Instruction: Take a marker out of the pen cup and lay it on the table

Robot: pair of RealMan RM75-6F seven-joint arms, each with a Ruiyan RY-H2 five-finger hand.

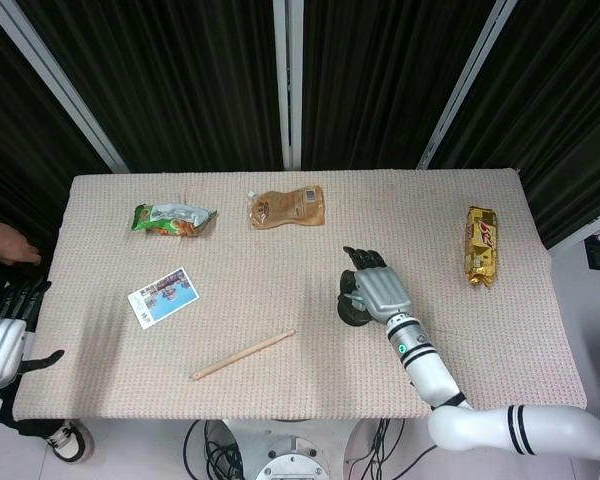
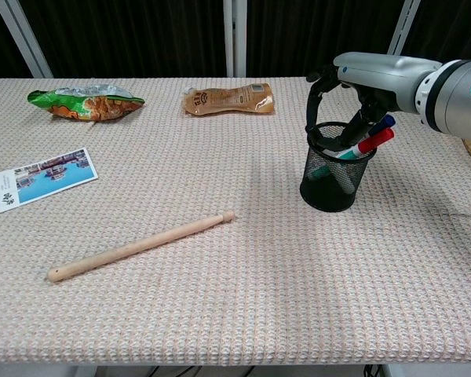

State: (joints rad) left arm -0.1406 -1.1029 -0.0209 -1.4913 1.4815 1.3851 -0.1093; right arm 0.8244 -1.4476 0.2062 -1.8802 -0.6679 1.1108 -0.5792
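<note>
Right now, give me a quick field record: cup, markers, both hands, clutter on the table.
pen cup: black mesh pen cup, upright on the woven table mat
markers: red-capped marker and blue-capped marker lean out of the cup, none on the table
right hand: right hand over the cup rim, fingers reaching among the markers; grip unclear
left hand: left hand off the table's edge, holds nothing
clutter: wooden stick, photo card, green snack bag, brown pouch, gold snack pack
</note>
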